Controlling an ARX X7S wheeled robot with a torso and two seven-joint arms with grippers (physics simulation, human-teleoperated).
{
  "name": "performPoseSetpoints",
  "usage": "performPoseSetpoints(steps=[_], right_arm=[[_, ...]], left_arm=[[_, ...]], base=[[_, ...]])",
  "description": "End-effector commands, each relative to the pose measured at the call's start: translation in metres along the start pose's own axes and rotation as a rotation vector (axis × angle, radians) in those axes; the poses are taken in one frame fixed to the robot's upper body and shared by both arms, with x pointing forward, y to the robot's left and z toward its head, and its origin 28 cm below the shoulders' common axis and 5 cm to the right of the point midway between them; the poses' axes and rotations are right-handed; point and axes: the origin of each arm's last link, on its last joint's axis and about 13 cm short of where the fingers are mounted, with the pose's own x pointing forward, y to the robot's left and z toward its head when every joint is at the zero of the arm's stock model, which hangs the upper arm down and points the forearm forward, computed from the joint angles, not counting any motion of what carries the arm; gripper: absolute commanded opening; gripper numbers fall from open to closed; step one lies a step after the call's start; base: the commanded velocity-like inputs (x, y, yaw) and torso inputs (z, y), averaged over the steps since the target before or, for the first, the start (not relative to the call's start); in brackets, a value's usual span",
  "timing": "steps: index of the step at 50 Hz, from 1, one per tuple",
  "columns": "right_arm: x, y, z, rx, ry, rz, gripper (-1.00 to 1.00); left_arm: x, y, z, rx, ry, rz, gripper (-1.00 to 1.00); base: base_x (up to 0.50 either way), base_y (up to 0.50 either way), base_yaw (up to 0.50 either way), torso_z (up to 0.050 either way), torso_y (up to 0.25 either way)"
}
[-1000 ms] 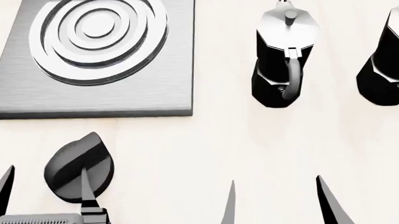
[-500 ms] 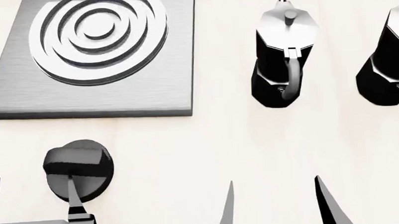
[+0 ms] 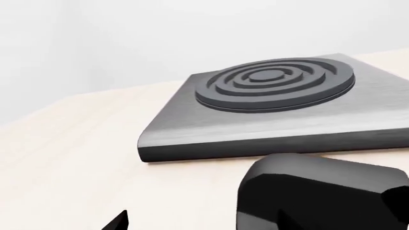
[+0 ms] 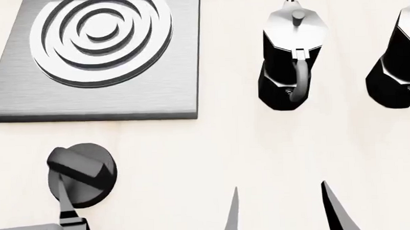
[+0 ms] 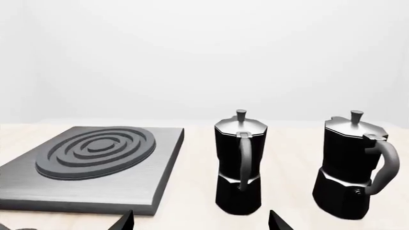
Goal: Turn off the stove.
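The stove fills the head view's 11 o'clock corner, its knob just beyond the near edge on the bare table. The left gripper has only its right finger against the knob, jaws spread wide; the right gripper hangs open, empty, at 6 o'clock.

Pale cream wood-grain surface fills head view, faint streaks running across it. Soft short shadows under objects; light even, diffuse, apparently from above. Wrist views: plain white wall behind surface, featureless, slightly greyer toward one side. Far edge of surface meets wall in soft blurred line. Floor, windows, other furniture: not visible in any view.
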Motion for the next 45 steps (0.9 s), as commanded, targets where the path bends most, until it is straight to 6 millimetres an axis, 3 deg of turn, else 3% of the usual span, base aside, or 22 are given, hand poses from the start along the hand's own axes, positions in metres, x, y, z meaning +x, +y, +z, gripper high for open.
performPoseSetpoints(steps=[1,35,45], right_arm=[[0.0,0.0,0.0,0.0,0.001,0.004,1.0],[-0.002,0.001,0.001,0.002,-0.004,0.007,1.0],[-0.001,0.001,0.0,0.001,0.0,0.007,1.0]], left_arm=[[0.008,0.004,-0.006,0.017,0.035,0.024,1.0],[0.024,0.01,-0.008,0.057,0.022,0.062,1.0],[0.023,0.019,0.002,0.082,-0.001,0.071,1.0]], base=[[0.0,0.0,0.0,0.0,0.0],[0.0,0.0,0.0,-0.001,-0.002],[0.0,0.0,0.0,-0.001,-0.001]])
